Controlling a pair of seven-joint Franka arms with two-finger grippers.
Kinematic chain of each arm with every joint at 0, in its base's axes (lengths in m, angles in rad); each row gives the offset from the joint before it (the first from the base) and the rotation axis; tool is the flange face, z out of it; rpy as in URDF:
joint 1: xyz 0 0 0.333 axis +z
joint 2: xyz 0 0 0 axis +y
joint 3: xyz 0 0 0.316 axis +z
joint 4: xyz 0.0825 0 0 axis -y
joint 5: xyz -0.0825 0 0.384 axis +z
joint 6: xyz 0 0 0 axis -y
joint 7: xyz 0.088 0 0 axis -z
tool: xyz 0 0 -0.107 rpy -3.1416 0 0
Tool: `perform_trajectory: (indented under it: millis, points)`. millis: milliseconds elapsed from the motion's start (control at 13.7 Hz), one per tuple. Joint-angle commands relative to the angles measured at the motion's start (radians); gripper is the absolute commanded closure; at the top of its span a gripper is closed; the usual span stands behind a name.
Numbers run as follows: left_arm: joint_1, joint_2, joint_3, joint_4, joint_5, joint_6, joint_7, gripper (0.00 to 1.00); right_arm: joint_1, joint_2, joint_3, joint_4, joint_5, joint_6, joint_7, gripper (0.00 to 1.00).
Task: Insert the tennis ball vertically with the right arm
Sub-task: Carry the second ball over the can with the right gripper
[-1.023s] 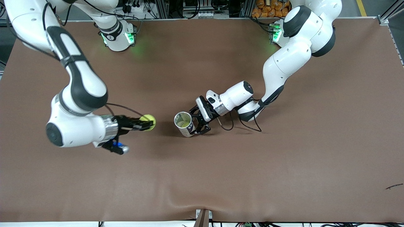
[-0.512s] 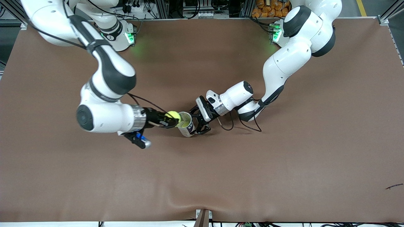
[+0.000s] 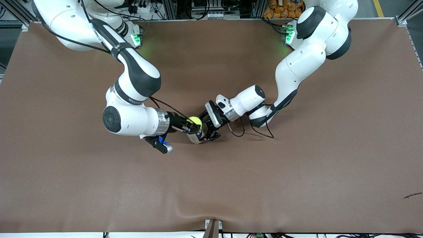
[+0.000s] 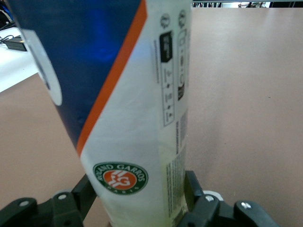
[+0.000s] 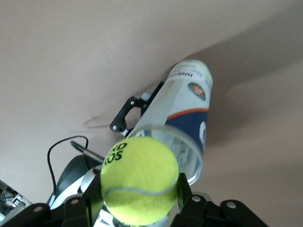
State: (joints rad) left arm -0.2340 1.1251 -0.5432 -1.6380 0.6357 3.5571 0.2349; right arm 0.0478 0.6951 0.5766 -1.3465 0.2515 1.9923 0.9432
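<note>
One can [image 3: 197,135] upright — tennis ball [image 3: 195,122] above.

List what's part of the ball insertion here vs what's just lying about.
Job:
- tennis ball, held by the right gripper over the can's mouth
- ball can, upright, held by the left gripper

Lying about:
- small dark scrap on the table well away from both arms

Fuzzy yellow felt on tennis ball [image 5: 139,178]; glossy clear plastic, printed label on can [image 4: 128,104]; matt brown desk [image 3: 297,172].
</note>
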Motion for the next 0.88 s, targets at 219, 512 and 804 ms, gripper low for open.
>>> perform_trajectory:
  millis: [219, 512, 804]
  points:
    - [0.001, -0.001, 0.000, 0.009, 0.022, -0.003, -0.014, 0.21, -0.005, -0.002, -0.003, -0.008, 0.000, -0.004, 0.009, 0.00]
    - [0.001, -0.001, 0.000, 0.009, 0.022, -0.003, -0.014, 0.21, -0.017, -0.005, -0.003, -0.008, 0.000, -0.007, 0.006, 0.00]
    - [0.002, -0.001, 0.000, 0.009, 0.022, -0.003, -0.014, 0.20, -0.071, -0.011, -0.014, -0.008, -0.053, -0.058, -0.074, 0.00]
